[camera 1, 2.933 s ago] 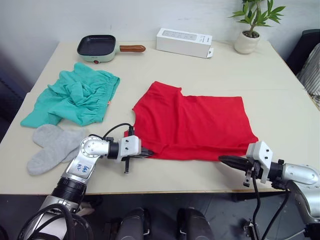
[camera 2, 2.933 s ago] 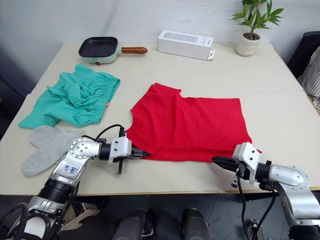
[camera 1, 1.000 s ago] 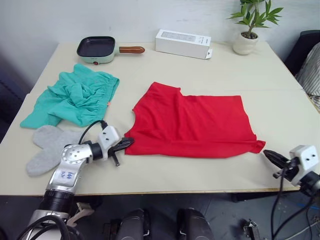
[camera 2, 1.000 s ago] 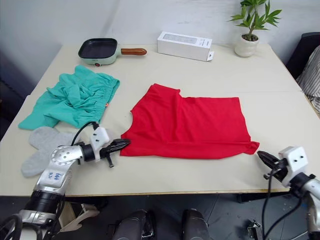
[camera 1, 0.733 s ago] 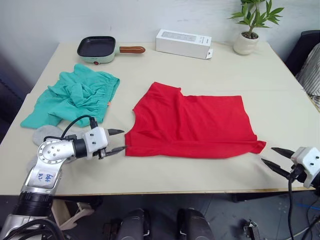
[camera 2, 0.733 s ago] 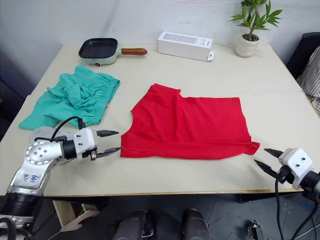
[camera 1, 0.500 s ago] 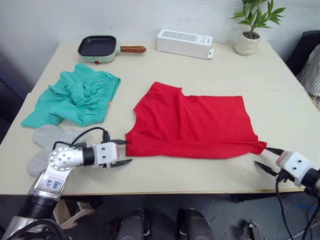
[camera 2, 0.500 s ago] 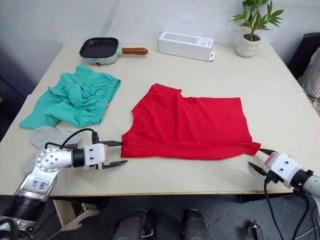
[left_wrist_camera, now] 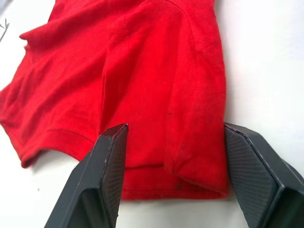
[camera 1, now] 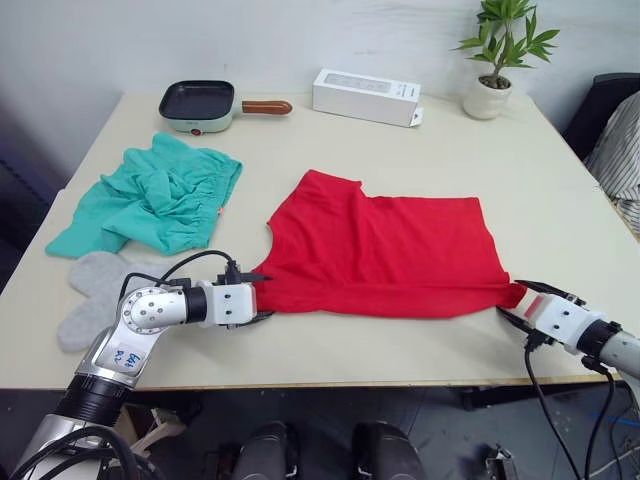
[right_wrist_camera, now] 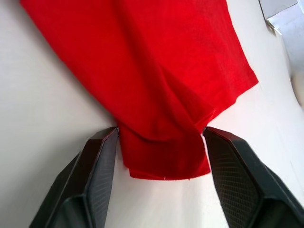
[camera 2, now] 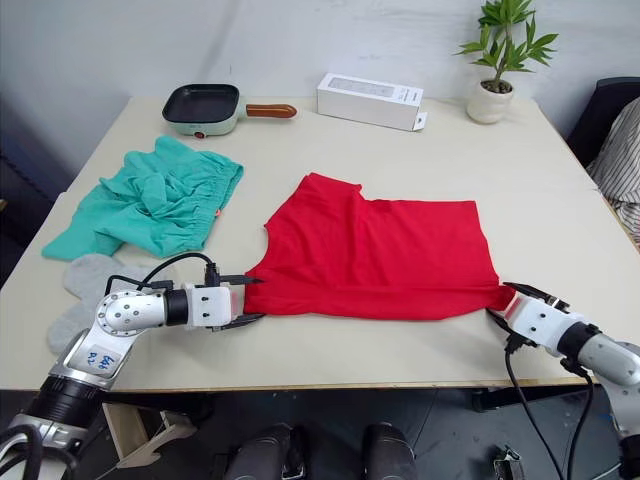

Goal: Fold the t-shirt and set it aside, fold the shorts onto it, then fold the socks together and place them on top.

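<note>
The red t-shirt [camera 1: 390,250] lies flat in the middle of the table, folded to a wide rectangle with its collar to the left. My left gripper [camera 1: 258,297] is open at the shirt's near-left corner, and in the left wrist view that corner [left_wrist_camera: 190,156] lies between the two fingers [left_wrist_camera: 107,161]. My right gripper [camera 1: 512,299] is open astride the near-right corner, whose bunched cloth [right_wrist_camera: 161,152] fills the gap between its fingers [right_wrist_camera: 97,166]. The teal shorts [camera 1: 160,195] sit crumpled at the left. The grey socks [camera 1: 100,285] lie just in front of them.
At the table's far edge stand a small dark pan [camera 1: 197,100] with a wooden handle, a long white box [camera 1: 365,95] and a potted plant [camera 1: 490,90]. Bare tabletop [camera 1: 560,200] stretches to the right of the shirt. Both arms reach in over the table's near edge.
Both grippers were shut at the shirt's near edge a few seconds ago. They have opened and moved, the left to the near-left corner and the right to the near-right corner.
</note>
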`<action>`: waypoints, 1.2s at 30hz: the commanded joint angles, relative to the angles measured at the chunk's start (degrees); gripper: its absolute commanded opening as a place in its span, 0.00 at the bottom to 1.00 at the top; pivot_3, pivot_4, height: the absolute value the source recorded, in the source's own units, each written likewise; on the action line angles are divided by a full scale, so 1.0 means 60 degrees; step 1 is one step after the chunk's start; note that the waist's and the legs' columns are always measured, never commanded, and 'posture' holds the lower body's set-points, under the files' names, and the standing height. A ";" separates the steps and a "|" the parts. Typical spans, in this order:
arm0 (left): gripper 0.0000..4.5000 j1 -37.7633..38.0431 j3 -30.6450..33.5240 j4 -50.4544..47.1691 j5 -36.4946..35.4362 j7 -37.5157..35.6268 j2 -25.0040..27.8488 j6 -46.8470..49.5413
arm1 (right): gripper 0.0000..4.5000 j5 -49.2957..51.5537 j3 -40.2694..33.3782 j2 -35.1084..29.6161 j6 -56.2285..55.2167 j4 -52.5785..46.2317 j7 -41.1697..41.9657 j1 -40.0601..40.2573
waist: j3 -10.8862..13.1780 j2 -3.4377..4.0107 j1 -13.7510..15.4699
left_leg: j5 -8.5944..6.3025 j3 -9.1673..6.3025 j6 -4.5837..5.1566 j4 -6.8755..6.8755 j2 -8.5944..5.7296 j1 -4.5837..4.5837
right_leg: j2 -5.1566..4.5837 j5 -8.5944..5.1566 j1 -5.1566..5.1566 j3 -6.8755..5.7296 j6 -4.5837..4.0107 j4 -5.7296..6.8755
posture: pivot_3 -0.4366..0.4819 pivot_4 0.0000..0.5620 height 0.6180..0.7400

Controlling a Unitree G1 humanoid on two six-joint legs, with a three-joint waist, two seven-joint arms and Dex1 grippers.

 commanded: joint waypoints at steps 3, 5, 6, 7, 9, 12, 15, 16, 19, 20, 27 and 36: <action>0.49 -0.0153 -0.0459 0.0690 0.0860 0.0399 -0.0098 0.0257 | 0.22 -0.0580 0.0283 -0.0297 0.0309 0.0366 -0.0588 -0.0034 | -0.0051 0.0047 0.0001 | 0.0009 0.0000 -0.0014 -0.0005 -0.0002 -0.0001 | -0.0004 0.0001 0.0003 0.0002 0.0001 0.0000 | 0.48 0.27 1.00; 0.35 -0.0155 -0.0506 0.0718 0.0901 0.0455 -0.0099 0.0227 | 0.06 -0.0671 0.0260 -0.0388 0.0322 0.0328 -0.0772 0.0057 | -0.0057 0.0058 0.0009 | 0.0018 0.0001 -0.0025 -0.0008 -0.0003 -0.0005 | -0.0003 0.0001 0.0006 0.0002 0.0001 0.0003 | 0.48 0.27 1.00; 0.28 -0.0130 -0.0521 0.0709 0.0896 0.0473 -0.0095 0.0226 | 0.00 -0.0665 0.0221 -0.0415 0.0334 0.0303 -0.0819 0.0135 | -0.0058 0.0065 0.0013 | 0.0018 0.0001 -0.0025 -0.0010 -0.0003 -0.0005 | -0.0003 0.0001 0.0005 0.0001 0.0001 0.0005 | 0.48 0.27 1.00; 0.21 -0.0104 -0.0526 0.0698 0.0901 0.0519 -0.0090 0.0224 | 0.00 -0.0698 0.0189 -0.0451 0.0347 0.0274 -0.0917 0.0216 | -0.0060 0.0071 0.0016 | 0.0018 0.0001 -0.0025 -0.0011 -0.0003 -0.0006 | -0.0003 0.0001 0.0002 0.0001 0.0001 0.0007 | 0.48 0.27 1.00; 0.06 -0.0043 -0.0509 0.0698 0.0851 0.0593 -0.0090 0.0263 | 0.00 -0.0683 0.0169 -0.0481 0.0358 0.0228 -0.1048 0.0336 | -0.0060 0.0071 0.0017 | 0.0018 0.0001 -0.0024 -0.0018 -0.0003 -0.0008 | -0.0003 0.0001 -0.0002 0.0001 0.0001 0.0007 | 0.48 0.27 1.00; 0.00 0.0087 -0.0472 0.0596 0.0752 0.0659 -0.0061 0.0318 | 0.00 -0.0630 0.0167 -0.0499 0.0344 0.0149 -0.1149 0.0442 | -0.0061 0.0072 0.0007 | 0.0018 0.0001 -0.0024 -0.0030 -0.0001 -0.0008 | 0.0000 0.0001 -0.0005 0.0000 0.0001 0.0007 | 0.48 0.27 1.00; 0.00 0.0342 -0.0313 0.0301 0.0493 0.0571 0.0072 0.0409 | 0.00 -0.0401 0.0122 -0.0584 0.0160 0.0041 -0.0992 0.0557 | -0.0060 0.0071 -0.0003 | 0.0017 0.0001 -0.0024 -0.0035 -0.0001 -0.0008 | 0.0000 0.0001 -0.0006 0.0000 0.0001 0.0007 | 0.48 0.27 1.00; 0.00 0.0439 -0.0230 0.0199 0.0421 0.0562 0.0129 0.0428 | 0.00 -0.0212 0.0093 -0.0615 0.0037 -0.0002 -0.0829 0.0613 | -0.0060 0.0071 -0.0010 | 0.0017 0.0001 -0.0025 -0.0037 0.0001 -0.0008 | 0.0001 0.0001 -0.0006 -0.0001 0.0002 0.0007 | 0.48 0.27 1.00; 0.00 0.1036 0.0085 -0.0355 0.0083 0.0344 0.0502 0.0381 | 0.00 0.0397 0.0057 -0.0874 -0.0427 -0.0153 -0.0123 0.0999 | -0.0057 0.0075 -0.0033 | 0.0013 0.0001 -0.0034 -0.0047 0.0003 -0.0011 | 0.0005 0.0000 -0.0015 -0.0003 0.0002 0.0006 | 0.48 0.27 1.00; 0.00 0.1234 0.0165 -0.0571 -0.0053 0.0254 0.0615 0.0423 | 0.00 0.0610 0.0050 -0.0935 -0.0515 -0.0183 0.0094 0.1103 | -0.0058 0.0077 -0.0054 | 0.0006 0.0001 -0.0044 -0.0052 0.0008 -0.0010 | 0.0009 -0.0002 -0.0018 -0.0004 0.0000 0.0005 | 0.48 0.27 1.00; 0.00 0.3653 0.1463 -0.2867 -0.0961 0.0137 0.1554 0.1204 | 0.00 0.2449 -0.0197 -0.1633 -0.0902 -0.0633 0.2193 0.2228 | -0.0049 0.0077 -0.0255 | -0.0013 0.0001 -0.0037 -0.0069 0.0030 -0.0006 | 0.0029 -0.0038 -0.0017 -0.0019 -0.0004 0.0001 | 0.48 0.27 1.00; 0.00 0.6887 0.2920 -0.6103 -0.1370 0.0290 0.1579 0.3065 | 0.00 0.3633 -0.0474 -0.2145 -0.0630 -0.1107 0.4186 0.3322 | -0.0016 0.0068 -0.0225 | -0.0069 0.0001 0.0004 -0.0057 0.0029 -0.0017 | 0.0020 -0.0047 -0.0009 -0.0013 -0.0016 -0.0038 | 0.48 0.27 1.00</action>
